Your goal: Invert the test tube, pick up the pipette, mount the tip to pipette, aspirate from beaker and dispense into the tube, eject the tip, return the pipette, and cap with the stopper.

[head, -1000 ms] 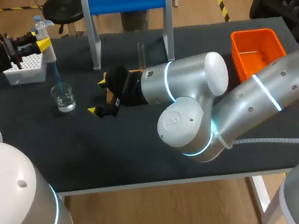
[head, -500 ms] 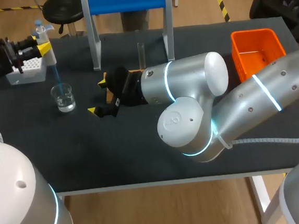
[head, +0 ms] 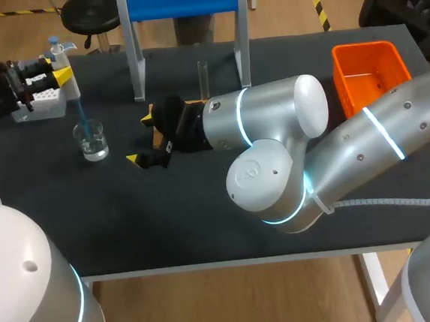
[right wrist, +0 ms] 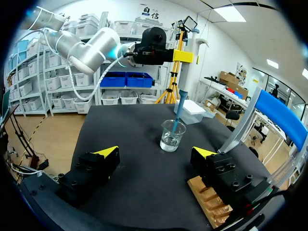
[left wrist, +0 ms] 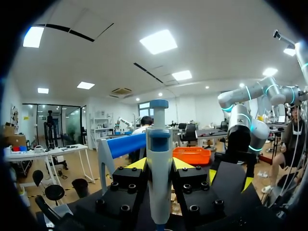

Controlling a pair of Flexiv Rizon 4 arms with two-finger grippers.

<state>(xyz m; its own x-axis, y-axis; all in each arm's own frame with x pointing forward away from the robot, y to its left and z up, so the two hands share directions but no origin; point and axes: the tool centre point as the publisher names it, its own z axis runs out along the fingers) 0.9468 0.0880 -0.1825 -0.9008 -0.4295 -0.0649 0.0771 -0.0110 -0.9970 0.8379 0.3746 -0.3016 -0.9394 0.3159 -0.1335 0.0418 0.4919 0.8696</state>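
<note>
My left gripper (head: 58,69) is shut on a white pipette (head: 68,74) at the table's far left. The pipette's blue tip (head: 83,120) slants down into a glass beaker (head: 93,141) with a little clear liquid. In the left wrist view the pipette (left wrist: 159,178) stands upright between the left gripper's (left wrist: 160,166) fingers. In the right wrist view the beaker (right wrist: 172,135) sits ahead of my open right gripper (right wrist: 155,153), with the blue tip (right wrist: 178,114) dipping into it. A clear test tube (head: 202,78) stands upright behind my right gripper (head: 141,139).
A white tip box (head: 42,103) sits behind the beaker under the left gripper. A blue-topped stand (head: 182,1) spans the back middle. An orange bin (head: 369,73) is at the back right. A stepped wooden block (right wrist: 211,203) lies under one right finger.
The left wrist has shifted slightly with the pipette, whose tip stays in the beaker. The right arm has not moved.
</note>
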